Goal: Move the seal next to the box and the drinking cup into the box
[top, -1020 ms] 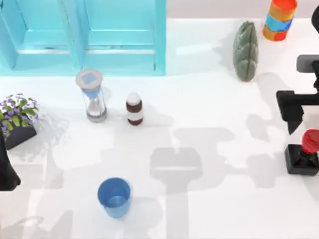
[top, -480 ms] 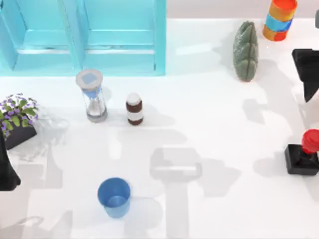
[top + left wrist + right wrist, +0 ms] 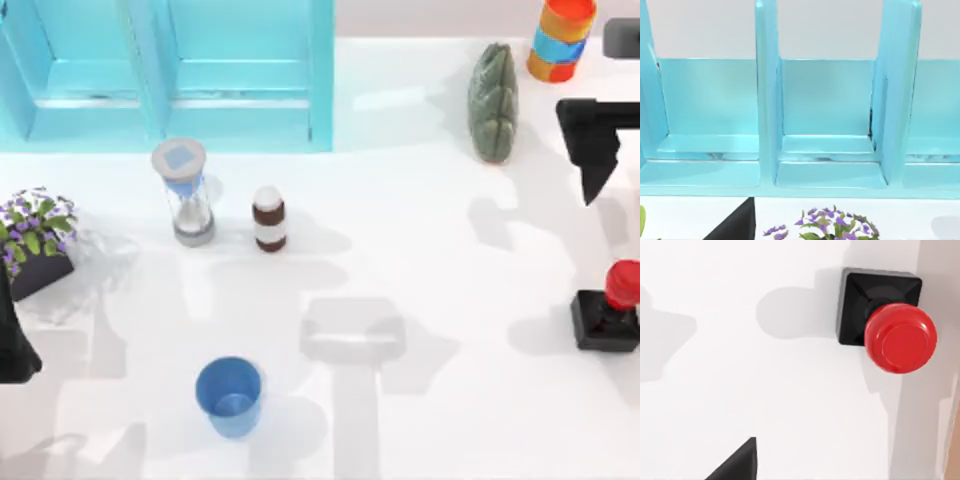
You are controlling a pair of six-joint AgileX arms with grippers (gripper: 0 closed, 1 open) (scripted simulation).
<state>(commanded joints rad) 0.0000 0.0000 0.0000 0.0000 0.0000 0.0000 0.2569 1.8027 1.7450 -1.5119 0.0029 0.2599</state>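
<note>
Left hand point(image 3: 15, 345) parked at the table's left edge, fingers can't tell. Cup point(image 3: 229, 396) well in front of the box point(image 3: 240, 75), untouched. Right hand point(image 3: 598, 140), fingers can't tell, has shifted beyond the seal point(image 3: 610, 310), ungrasped

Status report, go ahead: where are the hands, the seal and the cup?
Right hand above seal, holding nothing. Left hand parked at left edge. Cup upright, outside box. Path clear.

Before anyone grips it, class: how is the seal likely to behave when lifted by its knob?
The seal probably stands steadily, since its square black base is broad. Its round, glossy red knob could slip between flat fingers. It looks rigid, so it is unlikely to deform.
</note>
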